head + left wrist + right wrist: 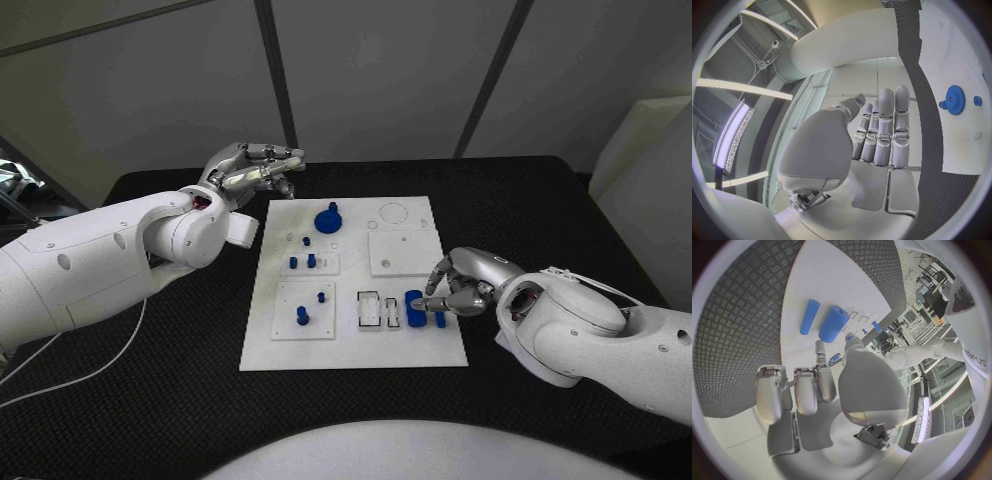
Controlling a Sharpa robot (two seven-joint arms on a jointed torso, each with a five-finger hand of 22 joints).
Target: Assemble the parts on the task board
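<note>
The white task board (353, 340) lies mid-table. On it are a blue gear (329, 217) (954, 99), small blue pegs (302, 261) and further blue pieces (303, 315) in the left blocks. Two blue cylinders (414, 307) (834, 323) lie side by side near the right edge. My right hand (459, 285) (826, 385) hovers just right of them, fingers curled down. Nothing sits pinched between its thumb and a finger. My left hand (257, 168) (879, 135) hangs off the board's far left corner, fingers straight and together, holding nothing.
Two empty rectangular slots (381, 310) sit left of the cylinders. A round outline (394, 212) and a raised rectangular plate lie on the board's right half. A cable (87, 365) runs across the black table (534, 190) at the near left.
</note>
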